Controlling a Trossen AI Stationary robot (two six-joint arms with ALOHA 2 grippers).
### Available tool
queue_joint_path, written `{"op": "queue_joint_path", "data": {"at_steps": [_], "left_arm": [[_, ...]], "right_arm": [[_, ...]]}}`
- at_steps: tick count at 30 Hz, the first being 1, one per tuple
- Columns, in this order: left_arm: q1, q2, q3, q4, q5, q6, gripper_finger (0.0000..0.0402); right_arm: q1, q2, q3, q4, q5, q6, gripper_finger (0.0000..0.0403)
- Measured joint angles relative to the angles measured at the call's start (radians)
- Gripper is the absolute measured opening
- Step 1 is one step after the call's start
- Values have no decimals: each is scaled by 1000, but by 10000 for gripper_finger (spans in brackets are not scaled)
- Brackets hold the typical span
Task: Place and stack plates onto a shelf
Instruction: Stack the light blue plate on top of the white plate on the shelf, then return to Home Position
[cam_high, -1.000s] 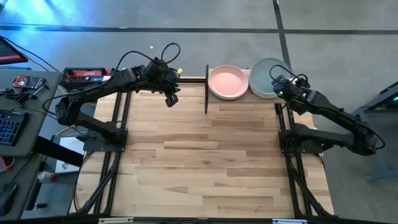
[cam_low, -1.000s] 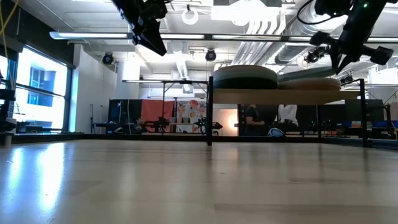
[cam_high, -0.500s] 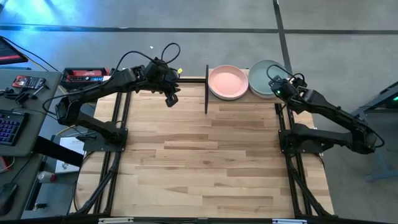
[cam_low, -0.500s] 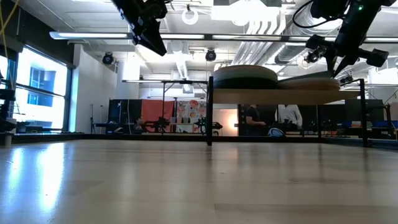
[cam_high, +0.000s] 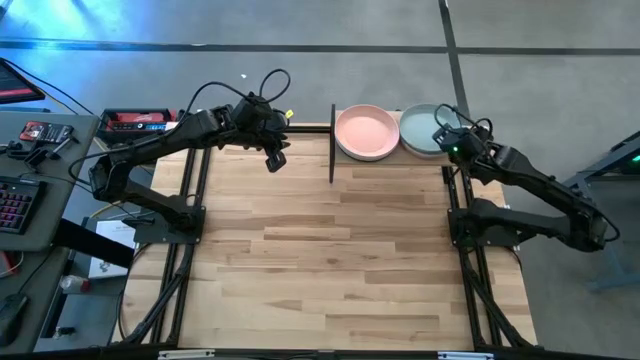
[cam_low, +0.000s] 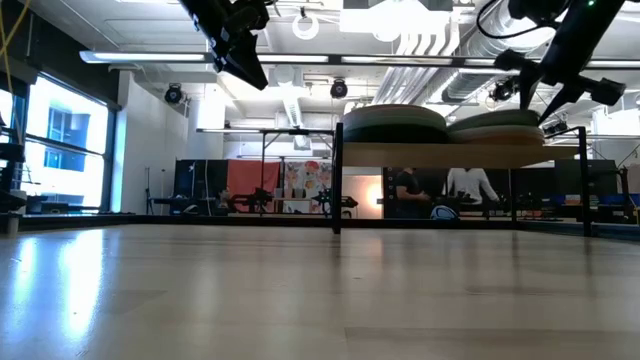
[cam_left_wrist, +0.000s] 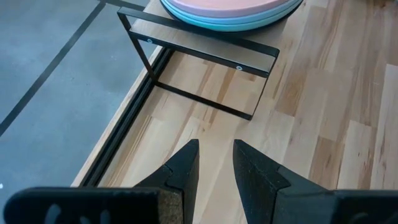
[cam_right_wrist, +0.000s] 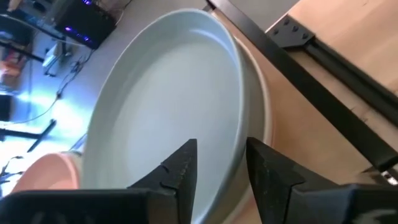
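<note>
The shelf stands at the table's far edge on black posts. It holds two stacks of plates. The left stack has a salmon pink plate on top. The right stack has a pale mint green plate on top, over a cream plate. My right gripper is opening on the mint plate's rim at the side toward the table's right. My left gripper hangs in the air left of the shelf, empty, with a narrow gap between its fingers. My right gripper is letting go of the mint plate's rim, on the side toward the table's right edge. One finger is inside the plate and one is outside. The fingers come slanting down from the right. The plate lies level on the right stack.
The shelf's black end post stands between my left gripper and the plates. The butcher-block tabletop stretches toward the near edge. Beyond the left edge are a side table with a keyboard and a red toolbox.
My right gripper has gone down a little and toward the pink stack. The mint plate, which sat tilted with one edge raised, has come down and now lies level on the right stack.
</note>
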Motion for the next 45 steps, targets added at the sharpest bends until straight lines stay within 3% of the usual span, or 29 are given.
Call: {"op": "queue_joint_path", "data": {"at_steps": [21,29,36,45], "left_arm": [[0,0,0,0,0,-5,86],[0,0,0,7,1,-71,86],[-2,0,0,6,20,-97,86],[-14,0,0,0,180,-124,86]], "right_arm": [[0,-173,1,14,-95,-81,118],[13,-145,1,304,-234,-391,118],[88,-31,1,622,-338,-599,118],[280,111,1,913,-518,-734,118]]}}
